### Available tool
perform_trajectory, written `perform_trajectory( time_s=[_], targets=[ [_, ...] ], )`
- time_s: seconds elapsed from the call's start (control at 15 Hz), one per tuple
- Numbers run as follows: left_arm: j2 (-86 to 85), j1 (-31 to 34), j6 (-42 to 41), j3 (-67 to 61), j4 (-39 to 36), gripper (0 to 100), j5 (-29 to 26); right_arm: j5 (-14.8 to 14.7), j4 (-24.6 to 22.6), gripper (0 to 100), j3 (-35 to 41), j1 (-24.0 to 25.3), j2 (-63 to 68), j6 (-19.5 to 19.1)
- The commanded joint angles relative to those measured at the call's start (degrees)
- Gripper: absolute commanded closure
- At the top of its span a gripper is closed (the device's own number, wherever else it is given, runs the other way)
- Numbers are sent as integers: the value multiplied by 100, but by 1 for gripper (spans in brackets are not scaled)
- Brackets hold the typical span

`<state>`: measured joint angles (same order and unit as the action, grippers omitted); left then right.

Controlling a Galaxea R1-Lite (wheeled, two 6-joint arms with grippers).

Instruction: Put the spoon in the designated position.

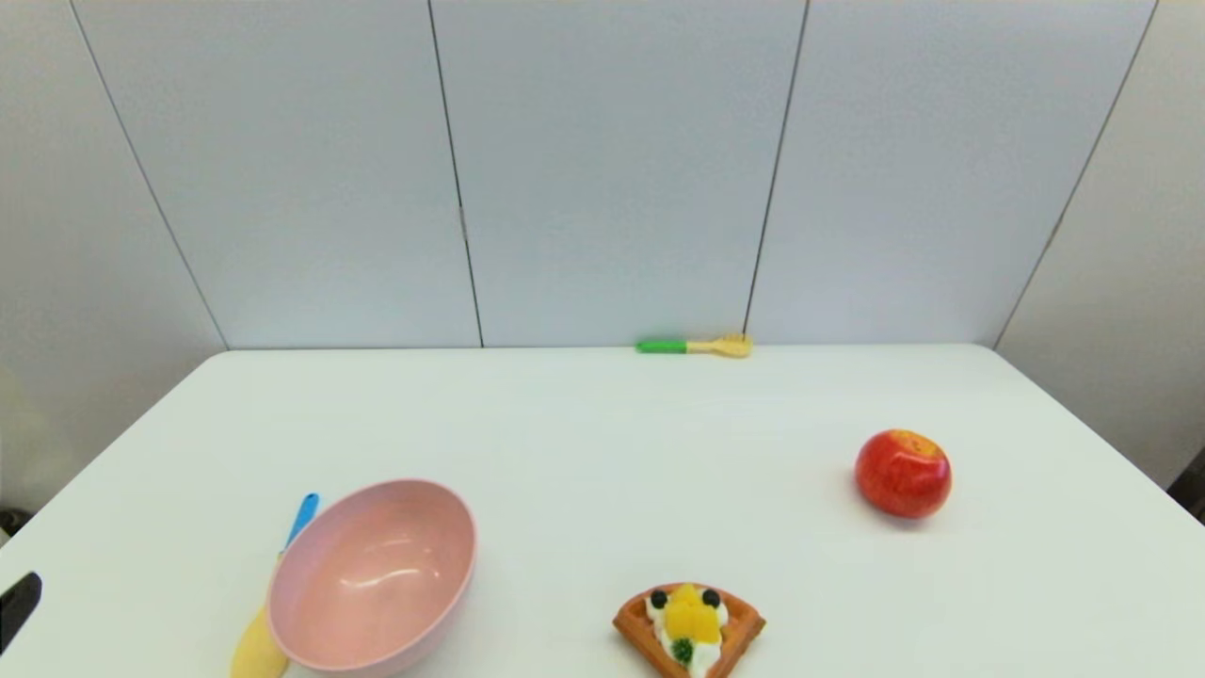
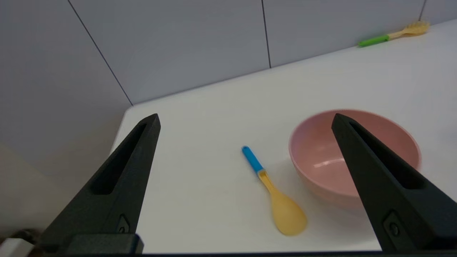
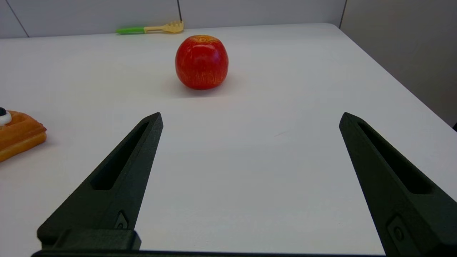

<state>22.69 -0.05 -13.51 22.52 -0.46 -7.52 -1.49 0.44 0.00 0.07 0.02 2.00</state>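
Spoon (image 1: 273,603) lies on white table (image 1: 602,452) (grey-panelled walls).

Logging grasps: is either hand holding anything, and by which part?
Nothing is held. Left hand and right hand are open; the spoon lies on the table.

Pink bowl (image 1: 372,576) front-left, waffle (image 1: 689,626) front-centre, apple (image 1: 902,474) right — fork (image 1: 694,347) at back wall.

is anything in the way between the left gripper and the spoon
Nothing visible. The open left gripper looks straight at the spoon on bare table; the pink bowl sits close beside it, not in the path.
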Motion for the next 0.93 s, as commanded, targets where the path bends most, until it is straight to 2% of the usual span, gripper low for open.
perform_trajectory(
  time_s=[0.07,0.53,0.93],
  targets=[
    [-1328,-57,305,-1135,-15,0,23,-1,0,0,0,1,6,2],
    [-2269,-48,331,-2190,-15,0,427,-1,0,0,0,1,-2,2],
    [-2269,-48,542,-2260,46,0,550,-1,0,0,0,1,6,2]
  ],
)
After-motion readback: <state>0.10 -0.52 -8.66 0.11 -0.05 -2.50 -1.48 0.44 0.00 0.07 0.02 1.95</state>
